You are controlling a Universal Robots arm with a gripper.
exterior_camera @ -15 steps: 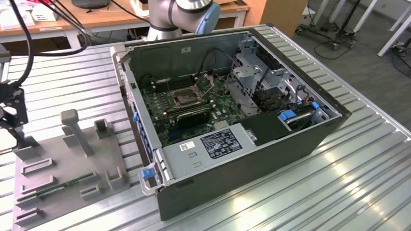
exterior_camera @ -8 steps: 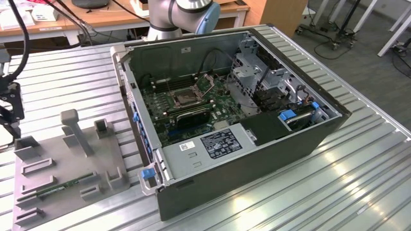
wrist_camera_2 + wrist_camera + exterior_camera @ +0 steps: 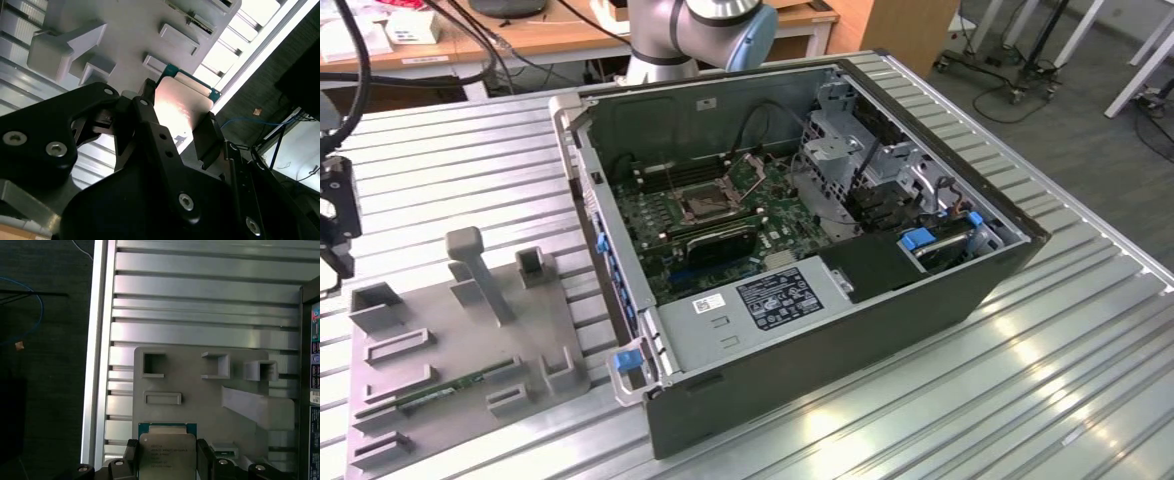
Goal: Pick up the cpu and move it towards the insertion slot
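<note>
cpu (image 3: 167,456): flat square chip, silvery metal top, green rim seen at one edge.
Position: held above the grey fixture plate (image 3: 190,390) on the ribbed surface (image 3: 200,290).
hand (image 3: 177,125): closed on the cpu, black fingers (image 3: 202,460) pressed against two opposite sides.
insertion slot (image 3: 700,205): seen inside the open computer case (image 3: 854,330), centre of the exterior view.

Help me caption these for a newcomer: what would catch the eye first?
The open dark grey computer case lying on the ribbed aluminium table dominates the exterior view, its green motherboard and silver-framed square insertion slot exposed. In both wrist views, the black gripper clamps the small square silvery-topped cpu over a grey plastic fixture plate.
</note>
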